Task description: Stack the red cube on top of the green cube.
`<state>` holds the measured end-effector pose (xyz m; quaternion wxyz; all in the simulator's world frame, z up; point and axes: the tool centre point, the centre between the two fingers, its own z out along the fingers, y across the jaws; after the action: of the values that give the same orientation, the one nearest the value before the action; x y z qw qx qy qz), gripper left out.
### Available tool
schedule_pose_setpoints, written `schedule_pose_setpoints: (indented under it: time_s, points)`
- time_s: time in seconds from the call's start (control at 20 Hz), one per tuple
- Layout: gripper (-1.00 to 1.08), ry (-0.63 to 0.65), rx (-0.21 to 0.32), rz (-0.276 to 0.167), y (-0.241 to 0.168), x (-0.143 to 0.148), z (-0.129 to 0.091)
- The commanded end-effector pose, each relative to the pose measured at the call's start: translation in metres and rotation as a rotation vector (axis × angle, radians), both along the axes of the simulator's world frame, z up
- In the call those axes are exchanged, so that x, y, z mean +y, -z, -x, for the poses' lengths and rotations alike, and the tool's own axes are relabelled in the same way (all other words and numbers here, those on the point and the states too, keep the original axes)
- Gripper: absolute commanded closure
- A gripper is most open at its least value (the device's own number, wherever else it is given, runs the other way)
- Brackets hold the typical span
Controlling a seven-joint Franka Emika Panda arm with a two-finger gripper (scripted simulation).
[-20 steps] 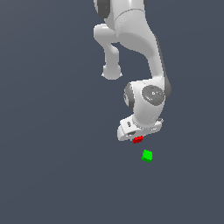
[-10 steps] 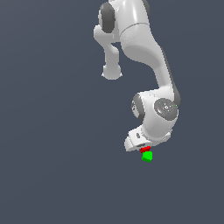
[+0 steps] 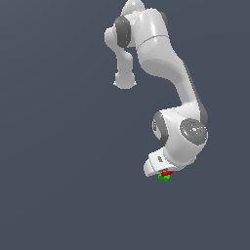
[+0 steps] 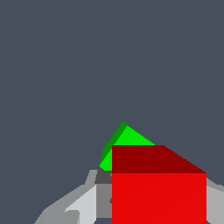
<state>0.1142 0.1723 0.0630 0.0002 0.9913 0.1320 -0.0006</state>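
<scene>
- My pincer [image 3: 165, 172]: clenched on the red cube, fingers flanking it on both sides in the wrist view; pale grey finger [image 4: 83, 205] visible beside the cube.
- Red cube [image 4: 158, 192]: held between my fingers, nearest to the wrist camera, filling the foreground. In the exterior view it shows as a small red patch [image 3: 167, 173] just under the white hand.
- Green cube [image 4: 127, 140]: directly behind the red cube in the wrist view, turned at an angle to it, partly hidden by it. In the exterior view it sits right below the red cube [image 3: 164, 177]; whether the two touch I cannot tell.
- My arm [image 3: 183, 134]: white, bent over the cubes, wrist low above them.
- Floor [image 3: 58, 171]: plain dark grey-blue surface, farthest item.
</scene>
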Motion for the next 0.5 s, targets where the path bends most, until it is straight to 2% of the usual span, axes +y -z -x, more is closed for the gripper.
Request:
schedule_pose_setpoints:
  time_s: [0.0,0.35,0.4,0.45]
  points:
    - [1.08,0.000,-0.001,0.000,0.0005,0.0022,-0.0037]
    - [1.08,0.000,-0.001,0.000,0.0013,0.0040,-0.0066]
    - [-0.92,0.000,-0.001,0.000,0.0013,0.0040,-0.0066]
    - [-0.92,0.000,-0.001,0.000,0.0013,0.0040,-0.0066]
